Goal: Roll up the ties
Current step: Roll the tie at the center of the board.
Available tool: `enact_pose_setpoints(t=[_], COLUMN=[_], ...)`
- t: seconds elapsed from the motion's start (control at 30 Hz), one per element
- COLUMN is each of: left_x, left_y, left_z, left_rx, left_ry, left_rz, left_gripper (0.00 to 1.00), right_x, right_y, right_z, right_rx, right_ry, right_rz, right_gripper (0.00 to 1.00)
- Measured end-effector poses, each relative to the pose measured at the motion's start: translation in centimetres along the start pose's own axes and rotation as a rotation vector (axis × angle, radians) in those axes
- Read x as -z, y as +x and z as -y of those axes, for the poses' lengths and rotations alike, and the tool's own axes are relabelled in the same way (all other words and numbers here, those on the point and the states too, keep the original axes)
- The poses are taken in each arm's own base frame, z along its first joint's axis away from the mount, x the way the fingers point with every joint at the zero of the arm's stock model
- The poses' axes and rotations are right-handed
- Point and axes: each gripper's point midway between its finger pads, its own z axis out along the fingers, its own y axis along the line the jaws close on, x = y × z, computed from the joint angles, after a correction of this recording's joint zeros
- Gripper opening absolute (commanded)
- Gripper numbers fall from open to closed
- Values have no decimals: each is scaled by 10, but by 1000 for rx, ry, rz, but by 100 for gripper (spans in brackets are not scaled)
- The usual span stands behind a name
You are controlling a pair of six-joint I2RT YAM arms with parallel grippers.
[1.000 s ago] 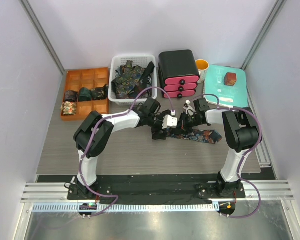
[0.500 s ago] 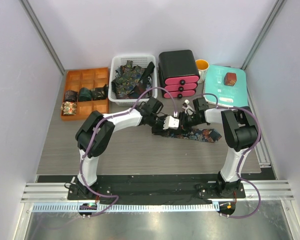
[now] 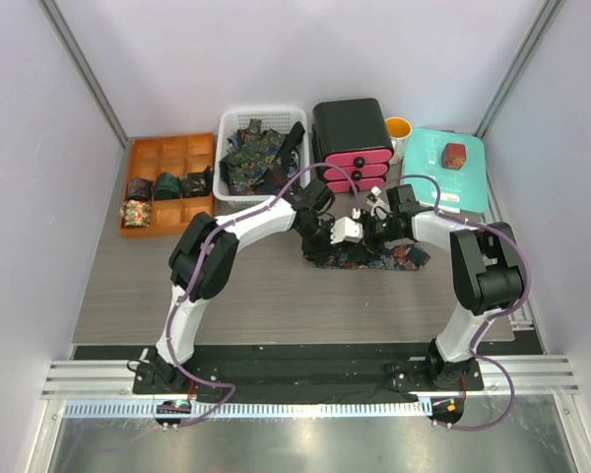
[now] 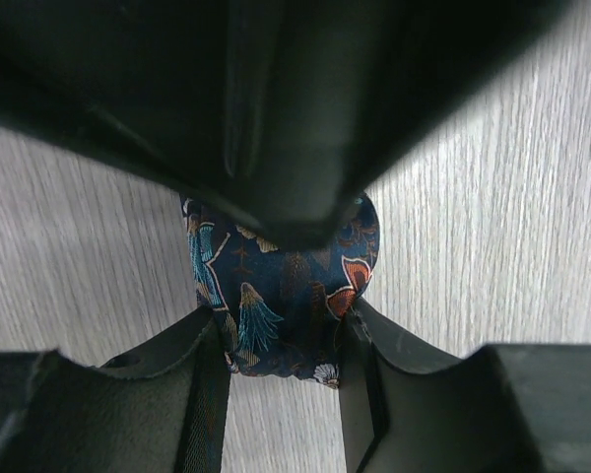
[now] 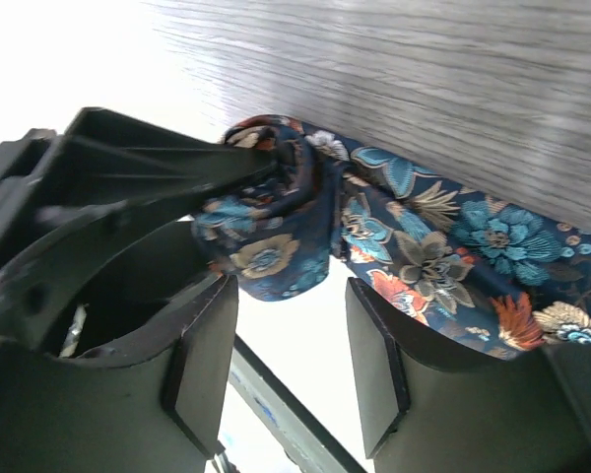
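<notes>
Rolled tie clamped in left pincer; right pincer apart, just beside it.

A navy floral tie lies half-rolled; rolled ties sit far left.

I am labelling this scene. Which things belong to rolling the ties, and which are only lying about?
Job: tie on the table; loose ties in the white basket; rolled ties in the orange tray.
Lying about: black drawer unit; yellow cup; teal board; small red box.
</notes>
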Motion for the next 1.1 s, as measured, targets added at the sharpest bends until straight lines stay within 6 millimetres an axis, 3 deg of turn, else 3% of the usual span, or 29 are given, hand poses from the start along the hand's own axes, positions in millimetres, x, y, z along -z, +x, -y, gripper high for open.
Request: enact_pose_setpoints(t=[0.2, 0.37, 0.47, 0.5, 0.57, 0.6, 0.77, 1.1], left_x=[-2, -2, -2, -2, -2, -2, -3, 16], left_y=[3, 4, 5, 5, 6, 7, 9, 15], left_z=[-1, -1, -2, -2, -3, -3, 2, 1], left_rx=[47, 58, 63, 65, 72, 75, 77, 141], left_ry=[6, -3, -8, -10, -15, -18, -3, -8], left_rz=[-49, -66, -74, -74, -79, -82, -72, 32], left_gripper=[32, 40, 44, 48, 55, 62, 77, 89], right_x=[-1, -10, -15, -15, -16, -16, -16, -16], right_y=[-4, -5, -4, -4, -6, -6, -10, -17], right_z=[-3, 1, 0, -1, -4, -4, 1, 21], right_rx=[-28, -69, -82, -84, -76, -80, -82, -97], right_ry=[-12, -23, -33, -40, -53, -54, -53, -50], right_rz=[18, 31, 33, 33, 37, 39, 49, 30], right_gripper=[56, 52, 27, 16, 3, 1, 1, 1])
